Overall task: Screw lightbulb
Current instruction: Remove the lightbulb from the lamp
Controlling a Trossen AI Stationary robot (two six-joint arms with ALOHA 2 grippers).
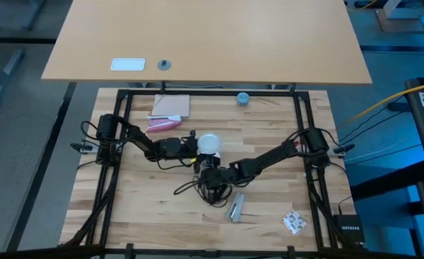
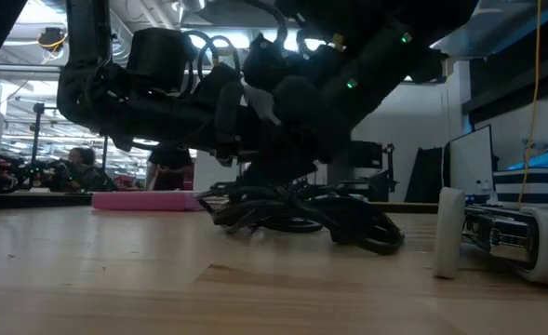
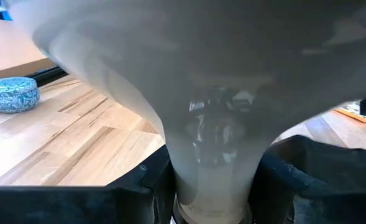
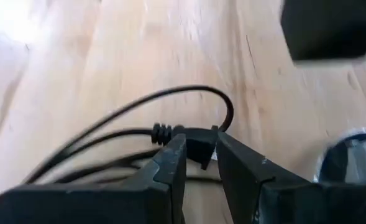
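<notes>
We see the table (image 1: 125, 216) mid-scene, both arms meeting at its centre. Left gripper (image 3: 210, 186) clamps the bulb (image 1: 209, 142) by its neck. Right gripper (image 4: 201, 155), just beside, pinches what looks like a black cord plug (image 4: 198, 144).

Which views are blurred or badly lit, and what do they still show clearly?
Left wrist view: the lightbulb fills the picture, soft and out of focus, its neck between the left gripper fingers. Right wrist view: blurred, yet the right gripper pinches a black cable. Low view: arms backlit, nearly silhouettes.
</notes>
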